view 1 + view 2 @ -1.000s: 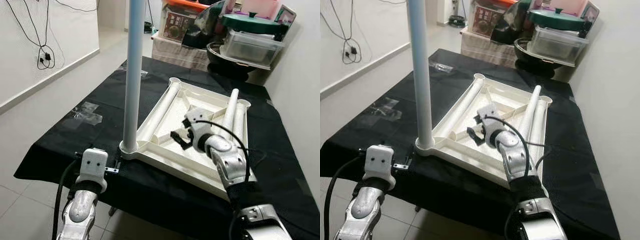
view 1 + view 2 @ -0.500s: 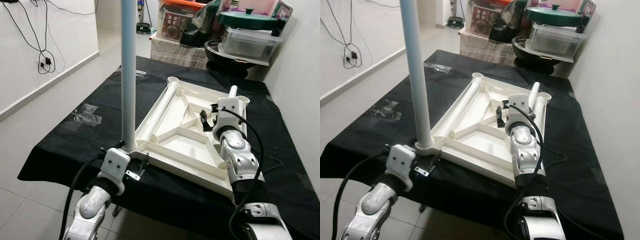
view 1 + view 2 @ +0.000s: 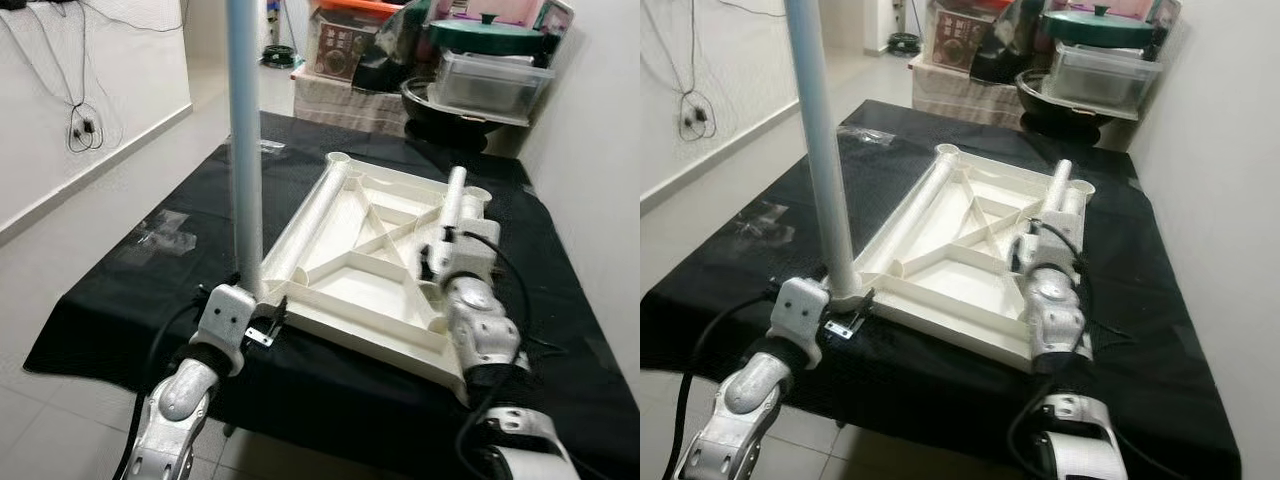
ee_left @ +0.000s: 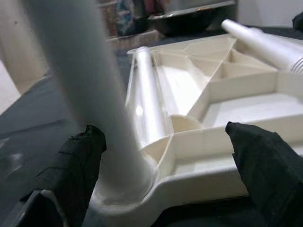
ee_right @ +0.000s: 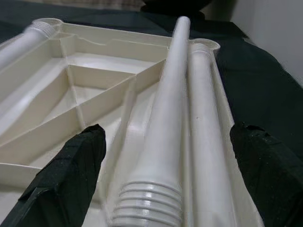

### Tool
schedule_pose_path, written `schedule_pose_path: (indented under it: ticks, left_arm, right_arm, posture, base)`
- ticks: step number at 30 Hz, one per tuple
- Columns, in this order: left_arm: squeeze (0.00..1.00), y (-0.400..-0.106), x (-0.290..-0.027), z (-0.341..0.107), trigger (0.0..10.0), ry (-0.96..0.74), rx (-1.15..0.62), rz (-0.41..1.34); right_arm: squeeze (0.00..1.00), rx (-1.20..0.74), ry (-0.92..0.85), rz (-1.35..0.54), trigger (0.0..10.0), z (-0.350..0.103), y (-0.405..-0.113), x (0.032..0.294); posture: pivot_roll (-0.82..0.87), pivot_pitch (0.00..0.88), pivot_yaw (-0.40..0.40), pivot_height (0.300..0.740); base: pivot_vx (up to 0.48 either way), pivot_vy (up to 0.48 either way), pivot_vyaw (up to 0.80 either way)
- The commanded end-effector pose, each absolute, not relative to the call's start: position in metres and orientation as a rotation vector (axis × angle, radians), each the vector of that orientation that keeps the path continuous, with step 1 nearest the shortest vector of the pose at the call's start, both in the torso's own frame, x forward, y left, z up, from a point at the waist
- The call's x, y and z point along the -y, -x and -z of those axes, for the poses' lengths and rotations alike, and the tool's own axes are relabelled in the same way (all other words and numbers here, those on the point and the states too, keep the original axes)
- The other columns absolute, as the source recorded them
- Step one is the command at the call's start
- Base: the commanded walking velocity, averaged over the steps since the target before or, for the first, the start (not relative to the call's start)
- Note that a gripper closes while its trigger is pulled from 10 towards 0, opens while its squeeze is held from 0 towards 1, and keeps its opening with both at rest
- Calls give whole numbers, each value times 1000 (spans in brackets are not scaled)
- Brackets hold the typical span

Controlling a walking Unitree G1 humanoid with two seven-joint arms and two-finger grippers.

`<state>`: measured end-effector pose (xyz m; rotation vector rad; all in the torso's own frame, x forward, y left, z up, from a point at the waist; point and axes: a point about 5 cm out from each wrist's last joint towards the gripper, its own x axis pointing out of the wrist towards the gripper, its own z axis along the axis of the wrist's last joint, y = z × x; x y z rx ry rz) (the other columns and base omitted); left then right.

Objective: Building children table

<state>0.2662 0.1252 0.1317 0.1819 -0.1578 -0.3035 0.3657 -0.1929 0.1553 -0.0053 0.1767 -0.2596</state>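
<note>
Two hands spread wide: right hand straddling a loose threaded leg lying in the upturned tabletop, left hand flanking the upright leg seated at the near corner socket. Best to close squarely behind the threads before lifting. Counter edge just beneath both wrists; open room ahead, storage clutter beyond.

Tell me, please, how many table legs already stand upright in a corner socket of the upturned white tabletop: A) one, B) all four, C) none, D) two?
A: one upright leg stands in the near corner socket of the tabletop by the left gripper, while the loose legs, such as the threaded leg between the right gripper's open fingers, lie flat.
</note>
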Motion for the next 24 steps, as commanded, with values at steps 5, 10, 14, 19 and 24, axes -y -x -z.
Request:
schedule_pose_path:
  ticks: [5,10,14,19,24]
  left_arm:
    - [0,-268,-125,-129,10000,-170,141,304]
    - [0,-269,-124,-129,10000,-166,141,311]
    - [0,-270,-122,-127,10000,-146,132,319]
    - [0,-271,-124,-126,10000,-140,122,303]
    - [0,-274,-130,-125,10000,-138,105,269]
  right_arm:
    - [0,-167,8,317,10000,-153,-359,198]
    - [0,-164,20,326,10000,-152,-357,197]
    - [0,-165,26,285,10000,-150,-357,190]
    - [0,-167,33,258,10000,-150,-357,185]
    - [0,-159,59,228,10000,-150,-357,180]
  posture:
    - [31,0,-111,740]
    - [26,0,-108,740]
    - [22,0,-107,740]
    - [23,0,-108,740]
    - [24,0,-108,740]
  base:
    - [0,0,-800]
    - [0,0,-800]
    - [0,0,-800]
    - [0,0,-793]
    - [0,0,-788]
